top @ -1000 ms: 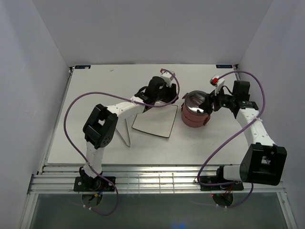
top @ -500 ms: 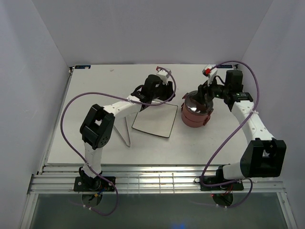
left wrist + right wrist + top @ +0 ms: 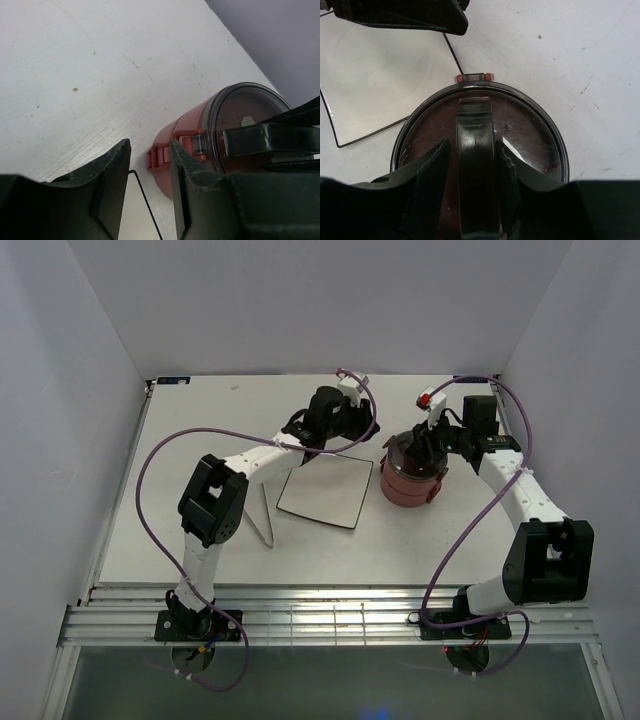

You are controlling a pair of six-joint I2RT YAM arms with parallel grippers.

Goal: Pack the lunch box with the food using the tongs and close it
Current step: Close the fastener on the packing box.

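The right tool (image 3: 471, 150) straddles the lid handle (image 3: 475, 117) of the lunch box (image 3: 532, 135) directly beneath it, jaws close against the bar. I cannot tell whether they pinch it yet, so a lift might slip or go crooked. The left tool (image 3: 149, 147), half open and empty, hangs just beside the box, so the two could collide. The plate (image 3: 365, 70) edge lies near, and bare worktop (image 3: 75, 60) opens beyond the left tool.
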